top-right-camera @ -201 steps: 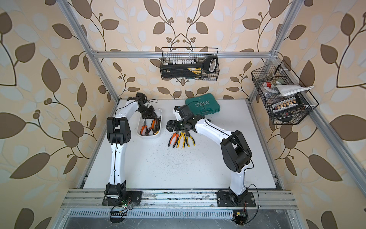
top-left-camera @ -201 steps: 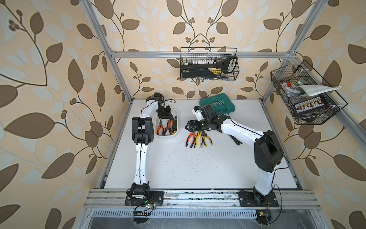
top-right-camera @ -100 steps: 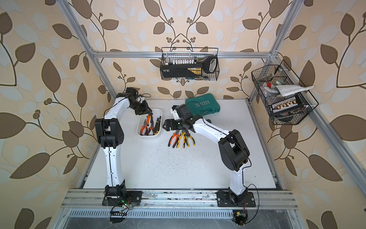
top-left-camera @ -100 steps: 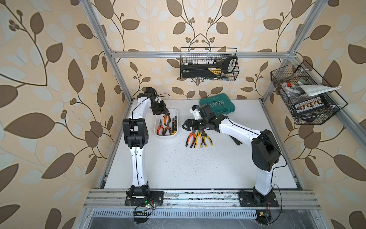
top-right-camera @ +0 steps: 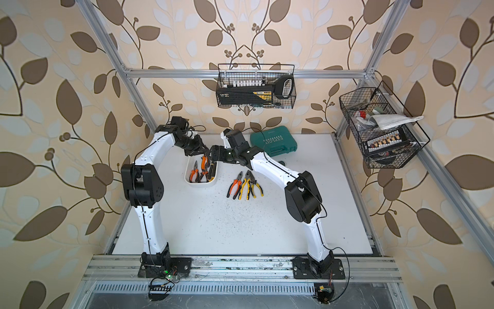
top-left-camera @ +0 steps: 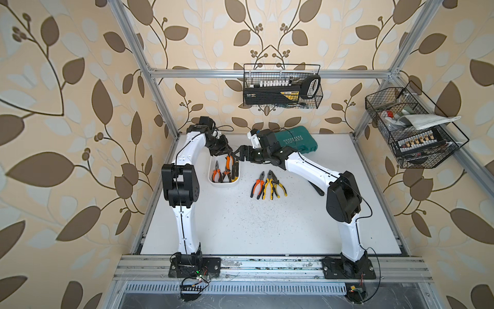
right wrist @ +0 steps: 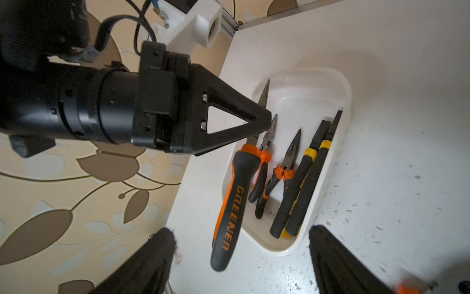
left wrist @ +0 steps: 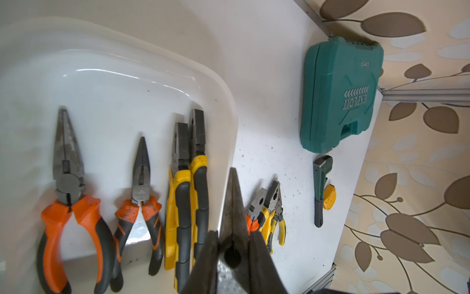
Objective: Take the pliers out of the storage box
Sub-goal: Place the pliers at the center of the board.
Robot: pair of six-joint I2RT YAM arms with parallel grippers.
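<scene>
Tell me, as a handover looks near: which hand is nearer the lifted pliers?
Left. The left hand is shut on the lifted pliers near their joint, over the box. The right hand is open, its fingers either side of the handle ends, not touching.

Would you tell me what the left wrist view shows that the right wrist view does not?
Only the left wrist view: the teal case, pipe wrench, yellow tape measure and the loose pliers on the table. Only the right wrist view: the held pliers with their orange-and-black handle, and the right gripper, open. Both: the storage box with four pliers inside, and the left gripper shut on the held pliers.
</scene>
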